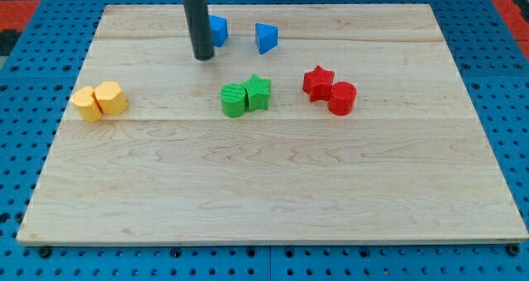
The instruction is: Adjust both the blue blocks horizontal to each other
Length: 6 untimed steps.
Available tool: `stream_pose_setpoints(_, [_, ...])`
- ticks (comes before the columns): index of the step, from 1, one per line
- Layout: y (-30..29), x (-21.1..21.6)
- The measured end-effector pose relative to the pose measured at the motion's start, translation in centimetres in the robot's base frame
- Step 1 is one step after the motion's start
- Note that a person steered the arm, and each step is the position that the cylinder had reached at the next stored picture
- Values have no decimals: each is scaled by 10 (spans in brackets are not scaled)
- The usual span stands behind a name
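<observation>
my tip [203,57] touching left blue block [218,30], blue triangle block [266,37] rightward, apart

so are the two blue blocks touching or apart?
Apart. The left blue block, partly hidden behind my tip, and the right blue block have bare board showing between them.
</observation>
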State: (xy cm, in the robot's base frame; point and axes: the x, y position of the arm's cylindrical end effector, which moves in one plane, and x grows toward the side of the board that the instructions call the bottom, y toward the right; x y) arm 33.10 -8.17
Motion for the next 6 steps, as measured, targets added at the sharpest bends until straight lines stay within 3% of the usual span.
stream_pose_setpoints(1, [58, -5])
stream_pose_setpoints(3, [77, -67])
stream_pose_setpoints(4, [41, -35])
stream_pose_setpoints(5, [-46, -35])
stream_pose_setpoints(6, [-53, -39])
